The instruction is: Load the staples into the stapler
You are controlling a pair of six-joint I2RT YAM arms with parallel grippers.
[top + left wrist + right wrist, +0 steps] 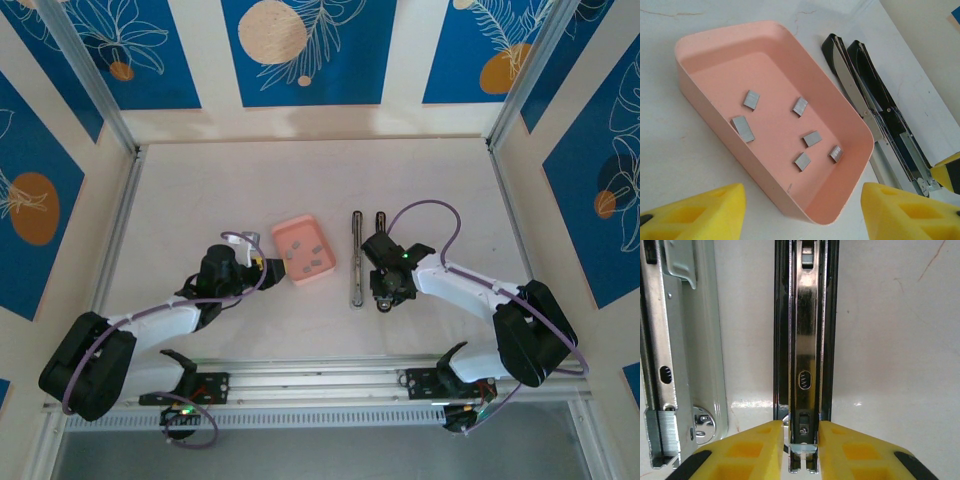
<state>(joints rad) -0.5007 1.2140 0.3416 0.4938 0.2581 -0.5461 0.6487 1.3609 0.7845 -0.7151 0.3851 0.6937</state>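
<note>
Left jaws released; right jaws flank the stapler [357, 252] pointing away, grip unclear

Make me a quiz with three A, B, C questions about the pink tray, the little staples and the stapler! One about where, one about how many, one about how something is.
1. Where do the staples lie?
A. in the pink tray
B. inside the stapler
C. in a heap beside the tray

2. How many staple strips are there?
A. three
B. six
C. nine

3. How is the stapler?
A. folded shut
B. swung open, both arms flat end to end
C. standing on end

Answers:
1 A: every strip rests on the tray's floor.
2 B: the left wrist view shows six separate strips.
3 B: its two long arms lie stretched out end to end.
</note>
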